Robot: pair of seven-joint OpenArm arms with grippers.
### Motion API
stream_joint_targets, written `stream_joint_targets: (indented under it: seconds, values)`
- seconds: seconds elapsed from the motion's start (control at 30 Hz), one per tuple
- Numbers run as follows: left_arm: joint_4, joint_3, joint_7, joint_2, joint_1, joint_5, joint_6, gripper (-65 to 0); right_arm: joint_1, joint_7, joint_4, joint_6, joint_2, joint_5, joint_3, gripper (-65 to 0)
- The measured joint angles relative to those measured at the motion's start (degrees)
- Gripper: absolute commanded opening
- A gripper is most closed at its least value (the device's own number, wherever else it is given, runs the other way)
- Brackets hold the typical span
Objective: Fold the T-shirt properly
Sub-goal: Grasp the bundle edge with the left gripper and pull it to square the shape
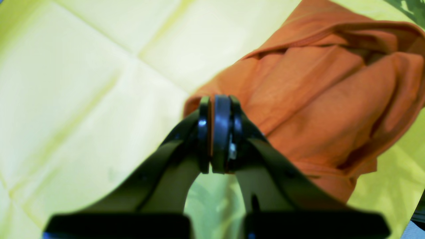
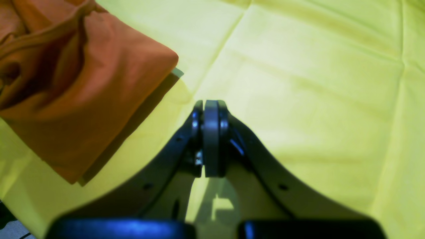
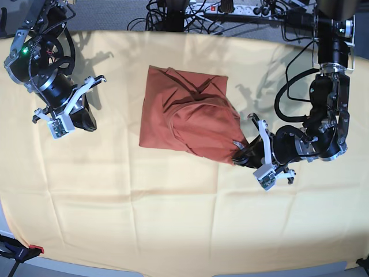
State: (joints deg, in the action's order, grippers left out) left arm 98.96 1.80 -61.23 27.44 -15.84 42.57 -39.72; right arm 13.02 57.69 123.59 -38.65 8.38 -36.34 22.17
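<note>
Rust-orange and thin, the T-shirt [image 3: 184,118] is judged to be light, limp and without stiffness of its own: any lifted part can be expected to sag and drag the layers beneath it, and the fabric does not look slippery. It is seen near the middle of the pale yellow cloth [image 3: 173,231] that covers the table, already gathered into a rough, creased square rather than spread flat. In the base view its straightest edges are at the far and left sides, while the corner nearest the left arm is pulled into a raised, puckered point, so the bundle is drawn out along a diagonal from the far-left corner toward that arm. The neck cannot be made out, so which way the garment faces cannot be told.

The left gripper [image 1: 217,132] is closed tight on that drawn corner, a thin line of orange showing between its pads in the left wrist view. The right gripper [image 2: 211,137] is seen with its pads pressed together on nothing, held well apart from the shirt over bare yellow cloth.

A hold is best taken at corners or along a folded edge, where several layers can be pinched together; a single layer would probably peel away from the rest.
</note>
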Motion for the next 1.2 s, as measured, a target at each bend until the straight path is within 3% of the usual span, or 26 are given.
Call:
stream_joint_targets:
  seconds: [0.1,0.17,0.3,0.37,0.5,0.53,0.9,1.07,1.2]
  values:
    - [-0.07,0.04,-0.04,0.00,1.46,0.37,0.00,-39.5,-0.02,-0.02,0.00,0.00,0.00,-0.20,0.00,-65.0]
    - [-0.15,0.07,-0.22,0.00,1.77,1.64,0.00,-29.5,-0.02,-0.02,0.00,0.00,0.00,-0.20,0.00,-65.0]
    - [-0.13,-0.33,-0.72,-0.02,0.72,6.69,0.02,-28.8,-0.02,-0.02,0.00,-0.02,0.00,-0.22,-0.11,-65.0]
    - [0.24,-1.60,-4.72,-0.02,-0.09,13.18,0.02,-28.9,-0.02,0.00,0.00,0.00,0.00,-0.20,-0.11,-65.0]
    - [1.64,-4.63,-19.82,0.07,0.33,37.79,0.15,-29.5,0.00,-0.02,0.00,0.00,0.00,-0.20,-0.15,-65.0]
    - [1.88,-4.57,-19.23,0.15,1.22,41.59,-0.02,-29.5,0.00,-0.02,0.00,-0.02,0.00,-0.24,-0.15,-65.0]
    - [7.08,-4.39,-19.43,1.25,11.02,40.35,0.02,-30.3,0.02,-0.02,0.00,0.00,0.00,-0.59,-0.22,-65.0]
    - [7.13,-4.37,-19.34,1.29,12.46,27.69,0.02,-32.3,0.00,-0.02,0.00,0.00,-0.02,-0.61,-0.22,-65.0]
    - [7.10,-0.44,-16.68,1.95,13.55,19.58,0.02,-32.3,-0.02,-0.02,0.00,0.00,0.00,-0.98,-0.22,-65.0]
